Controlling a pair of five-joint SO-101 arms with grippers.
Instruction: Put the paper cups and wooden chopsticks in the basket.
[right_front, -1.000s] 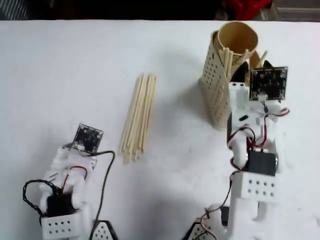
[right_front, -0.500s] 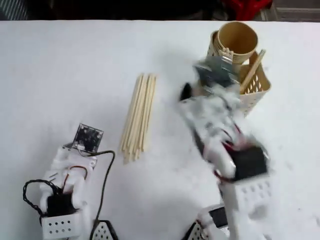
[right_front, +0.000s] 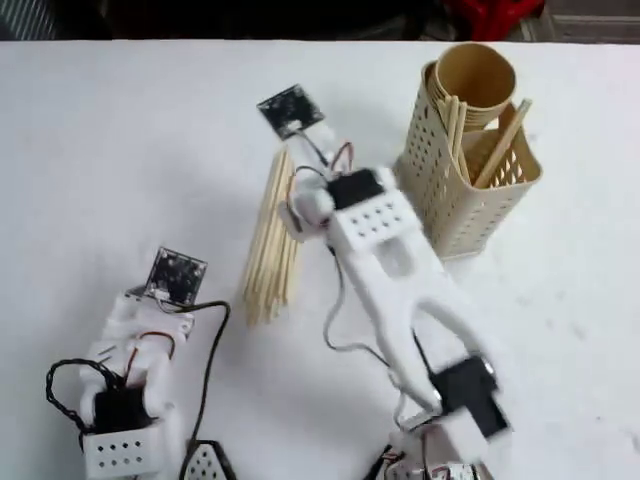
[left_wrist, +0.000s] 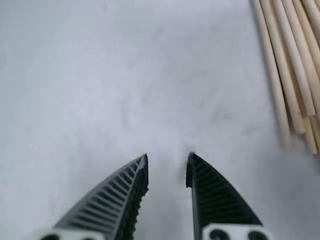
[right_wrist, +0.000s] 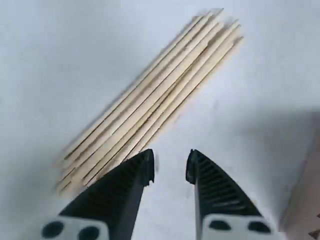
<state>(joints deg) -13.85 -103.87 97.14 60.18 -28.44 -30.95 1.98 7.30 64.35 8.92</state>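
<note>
Chopsticks lie in one bundle on the white counter; others stand with stacked cups in one basket. Left hand: narrow gap, empty. Right hand: narrow gap, empty, over the bundle.

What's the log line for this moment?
right tool: open, empty, at edge of loose chopsticks | left tool: open, empty, beside them | basket: paper cups and a few sticks inside | stage: pre-grasp

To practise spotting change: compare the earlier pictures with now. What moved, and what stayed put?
The right gripper swung from the basket across to the loose chopsticks, jaws open and empty. The left gripper, chopsticks and basket stayed put.
</note>
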